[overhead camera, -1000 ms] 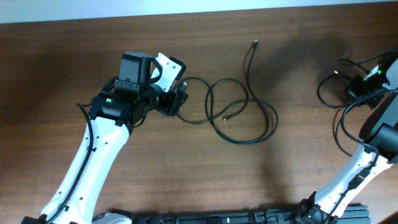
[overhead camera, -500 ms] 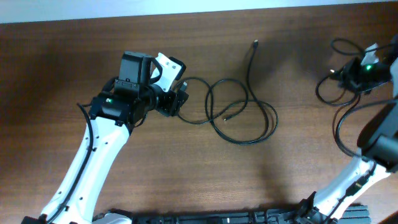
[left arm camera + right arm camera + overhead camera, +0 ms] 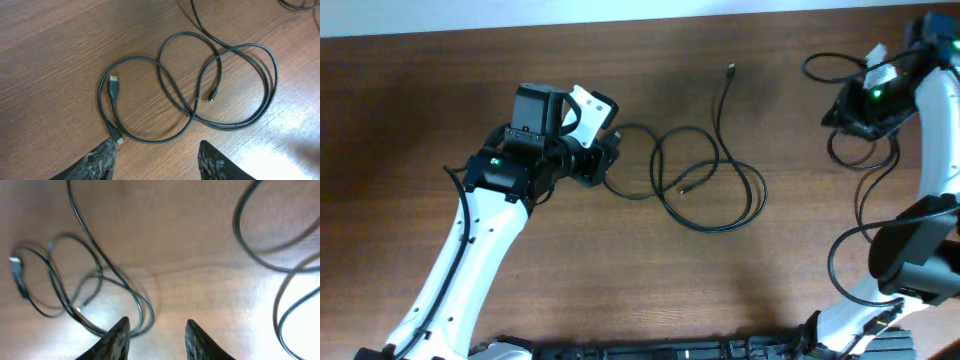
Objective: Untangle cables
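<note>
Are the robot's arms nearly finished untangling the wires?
Not nearly. Done: one cable lies apart at the right; the others lie in crossing loops on the table. In hand: nothing. The left gripper hovers open just by the loops, and the right gripper is open too, off to the side. Left: probably grab a plug end and pull the loops apart.

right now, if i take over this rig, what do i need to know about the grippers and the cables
The left gripper is open and empty, hovering over the table just short of two looped cables, whose plug ends lie nearest it.
The right gripper is open and empty, raised at the far right above a third cord.
Done: the third cord lies apart, not interlaced.
Left: the two looped cables cross each other in several places and need pulling straight; the third cord is also looped.
</note>
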